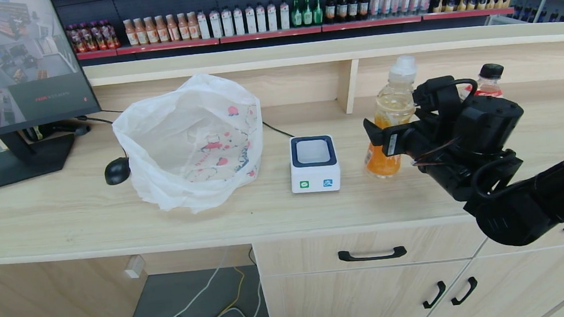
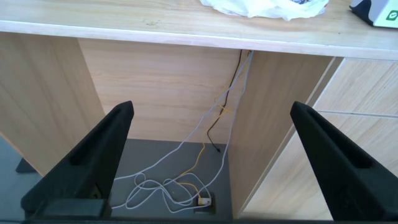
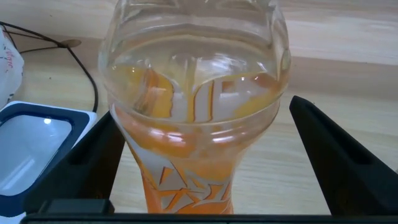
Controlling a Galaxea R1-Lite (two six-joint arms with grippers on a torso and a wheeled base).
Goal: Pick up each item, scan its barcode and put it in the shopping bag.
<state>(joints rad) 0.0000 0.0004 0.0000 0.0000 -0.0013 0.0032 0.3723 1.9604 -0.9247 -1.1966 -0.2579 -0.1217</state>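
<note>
**A:** The right fingers (image 3: pixel 339 155)?

**B:** Spread wide on either side of the orange drink bottle (image 3: pixel 193 124), not pinching it yet. It stands upright toward the right end of the counter (image 1: pixel 62 218), near the scanner (image 1: pixel 314 163).

**A:** And the grasp?

**B:** Centre it, I'd say, then close low on the waist, keeping it upright. The left fingers (image 2: pixel 93 162) hang apart just out past the counter's front edge. The shopping bag (image 1: pixel 193 140) sits nearer the left end.

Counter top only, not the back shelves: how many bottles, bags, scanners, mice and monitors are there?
Bottles: 2, the orange bottle and the black-capped bottle
Shopping bag: 1
Scanner: 1
Mouse: 1
Monitor: 1
Total: 6
</note>
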